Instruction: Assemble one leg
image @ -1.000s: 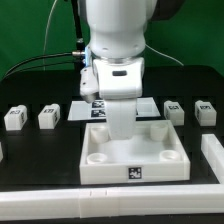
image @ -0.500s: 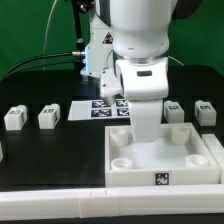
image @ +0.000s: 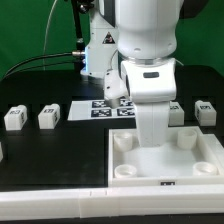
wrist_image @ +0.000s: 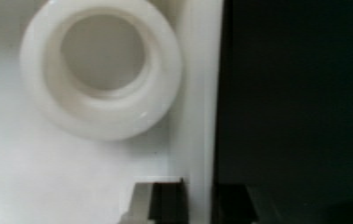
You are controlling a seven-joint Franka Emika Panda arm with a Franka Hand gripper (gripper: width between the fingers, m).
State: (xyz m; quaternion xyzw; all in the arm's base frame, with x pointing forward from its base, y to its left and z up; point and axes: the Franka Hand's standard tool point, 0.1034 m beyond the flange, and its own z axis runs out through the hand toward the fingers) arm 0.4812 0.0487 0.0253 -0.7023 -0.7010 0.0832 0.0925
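Note:
Four legs, small white posts with marker tags, lie on the black table. Two are at the exterior view's left [image: 14, 117] [image: 47, 117]. Two are at its right [image: 205, 112] [image: 176, 113], the inner one partly hidden behind the arm. The large white square panel [image: 135, 172] with round corner sockets lies at the front right. My gripper [image: 150, 143] reaches down onto it. In the wrist view my gripper [wrist_image: 194, 200] straddles the panel's edge [wrist_image: 199, 100] beside a round socket [wrist_image: 102, 65], one finger on each side, shut on the panel. It holds no leg.
The marker board [image: 100, 108] lies behind the panel, near the robot's base. A long white rail [image: 50, 200] runs along the table's front edge, right in front of the panel. Cables trail at the back left.
The gripper and the panel have slid together toward the exterior view's right and a little nearer the front rail. The four legs have not moved.

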